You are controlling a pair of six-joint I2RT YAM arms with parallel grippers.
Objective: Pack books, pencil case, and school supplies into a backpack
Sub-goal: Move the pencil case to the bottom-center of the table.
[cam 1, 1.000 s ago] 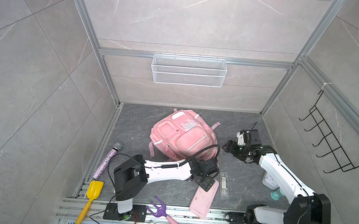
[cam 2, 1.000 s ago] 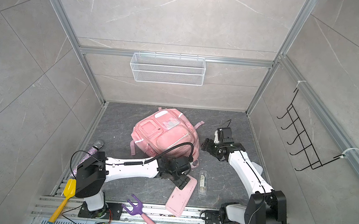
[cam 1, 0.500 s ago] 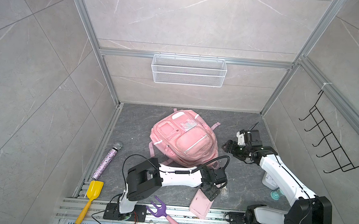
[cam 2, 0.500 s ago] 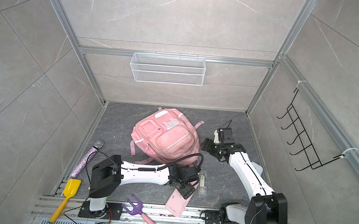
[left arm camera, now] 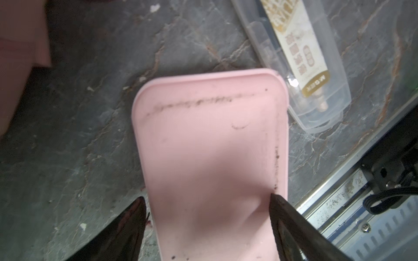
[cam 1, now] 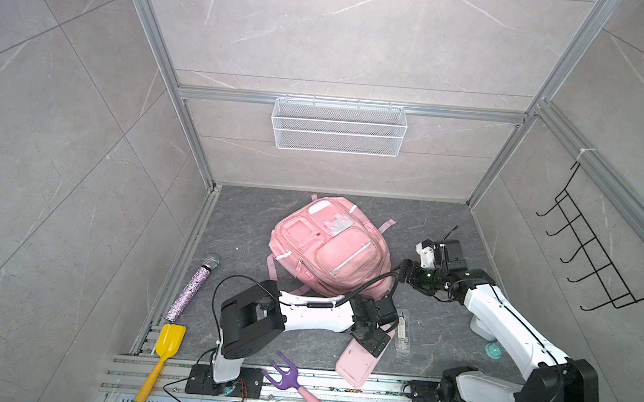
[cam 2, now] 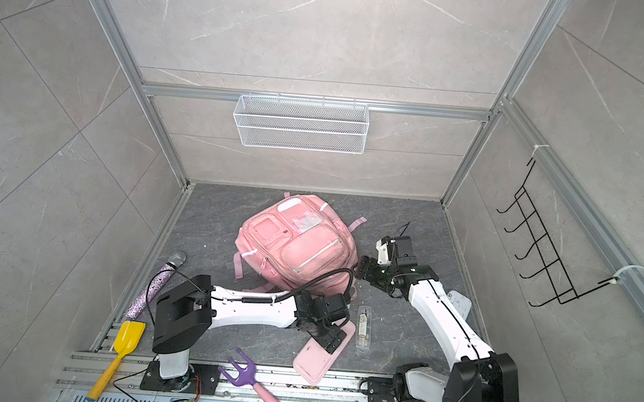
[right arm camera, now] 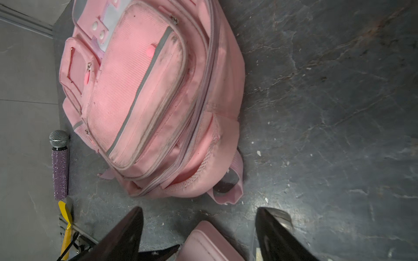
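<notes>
The pink backpack lies zipped, front up, mid-floor. Nearer the front rail lies the flat pink pencil case. My left gripper is low over the case's far end, open. Its fingers straddle the case's width: one tip touches an edge, the other stands just clear. The school supplies packet lies beside the case. My right gripper hangs open and empty by the backpack's right side. The books are out of view.
A glittery microphone, a yellow shovel and a purple fork lie at the front left. A white device sits under the right arm. On the back wall hangs a wire basket; a hook rack is on the right wall.
My left gripper has shifted a little toward the front along the pencil case, and the arm's elbow has swung. The packet has stayed put; the case has shifted slightly left, and the right arm has moved a little left and toward the front.
</notes>
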